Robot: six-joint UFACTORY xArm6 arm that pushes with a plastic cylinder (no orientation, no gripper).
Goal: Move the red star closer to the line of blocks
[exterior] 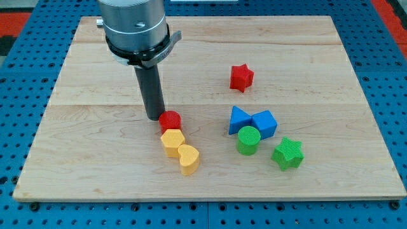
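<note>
Dark rod end effector (a bare rod with no jaws, holding nothing): my tip [154,117] rests on the wooden bench [82,159], just beside the red cylinder [170,120] at its 9 o'clock. Line running toward 5 o'clock: red cylinder, yellow hexagon [172,142], yellow heart [189,158], each touching the next. Red star [241,77]: well apart, at 2 o'clock from my tip. Below it a cluster: blue triangle [239,120], blue block [265,123], green cylinder [248,140], green star [288,152].
</note>
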